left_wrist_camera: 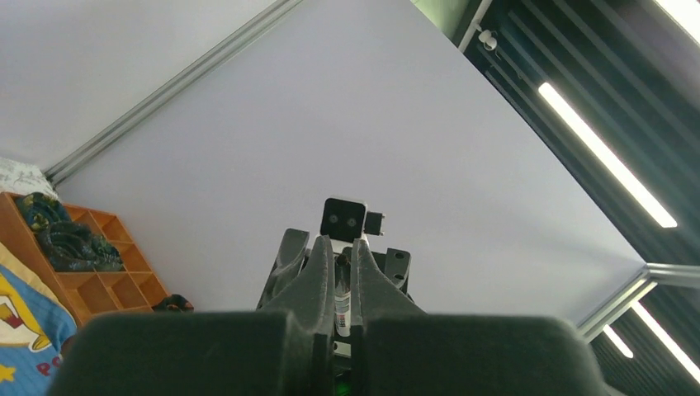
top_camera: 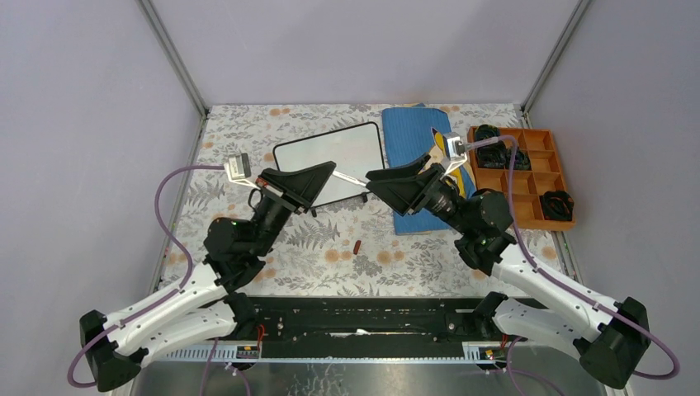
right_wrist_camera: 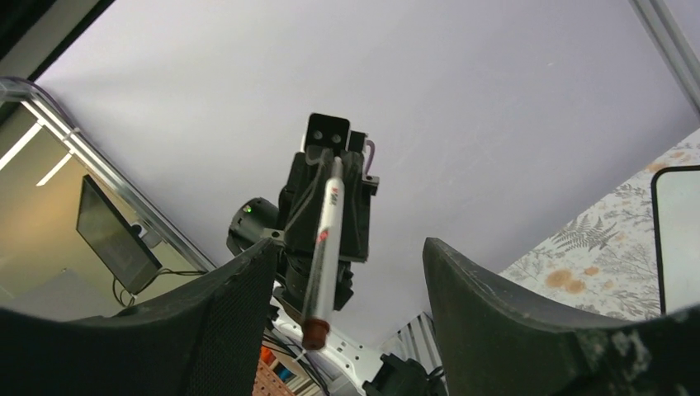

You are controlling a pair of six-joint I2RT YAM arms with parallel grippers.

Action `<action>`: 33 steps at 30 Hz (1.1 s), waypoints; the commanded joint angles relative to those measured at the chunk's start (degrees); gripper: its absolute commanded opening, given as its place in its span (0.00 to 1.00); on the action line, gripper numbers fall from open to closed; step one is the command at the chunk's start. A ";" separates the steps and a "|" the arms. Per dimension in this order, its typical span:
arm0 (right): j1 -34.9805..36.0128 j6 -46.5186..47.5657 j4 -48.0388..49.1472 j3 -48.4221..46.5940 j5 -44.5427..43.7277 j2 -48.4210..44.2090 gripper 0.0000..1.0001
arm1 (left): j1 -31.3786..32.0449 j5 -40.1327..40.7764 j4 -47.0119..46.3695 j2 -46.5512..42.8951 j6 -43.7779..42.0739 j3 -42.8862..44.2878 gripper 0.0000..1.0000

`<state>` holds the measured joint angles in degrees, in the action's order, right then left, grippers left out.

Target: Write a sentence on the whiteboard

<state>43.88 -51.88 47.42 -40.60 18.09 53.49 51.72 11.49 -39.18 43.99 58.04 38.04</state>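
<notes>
The whiteboard (top_camera: pixel 330 153) lies on the table at the back centre, and its corner (right_wrist_camera: pixel 681 239) shows in the right wrist view. I see no sentence on its visible face. My left gripper (top_camera: pixel 330 167) hovers over the board's near edge, shut on a white marker (top_camera: pixel 351 176) that points right. In the left wrist view the marker (left_wrist_camera: pixel 342 301) sits pinched inside that gripper (left_wrist_camera: pixel 340 247). My right gripper (top_camera: pixel 371 176) faces it, open. In its own view the marker (right_wrist_camera: pixel 324 239) and its red-brown end lie between the spread fingers (right_wrist_camera: pixel 495 313) of the right gripper (right_wrist_camera: pixel 348 247), touching neither.
A blue cloth (top_camera: pixel 413 140) with a yellow figure lies right of the board, under the right arm. An orange compartment tray (top_camera: pixel 541 177) with dark items stands at the far right. A small red-brown cap (top_camera: pixel 357 246) lies on the floral tablecloth (top_camera: pixel 314 247) in front.
</notes>
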 commanded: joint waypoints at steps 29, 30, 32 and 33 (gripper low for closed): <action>1.97 -3.11 -1.66 -9.04 2.11 6.54 0.47 | 1.33 10.07 -9.66 1.10 -1.31 -3.70 0.00; 2.00 -3.24 -1.43 -9.06 2.13 6.68 0.45 | 1.40 10.19 -9.69 1.10 -1.29 -3.76 0.00; 2.00 -3.38 -1.05 -9.14 2.12 7.00 0.41 | 1.44 10.26 -9.62 1.15 -1.36 -3.85 0.00; 1.98 -3.42 -0.81 -9.08 2.01 7.05 0.40 | 1.49 10.36 -9.60 1.16 -1.30 -3.85 0.00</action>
<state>45.32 -54.57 44.01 -46.87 19.70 60.45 52.73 19.90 -44.88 45.65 58.59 34.89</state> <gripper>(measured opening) 0.426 0.038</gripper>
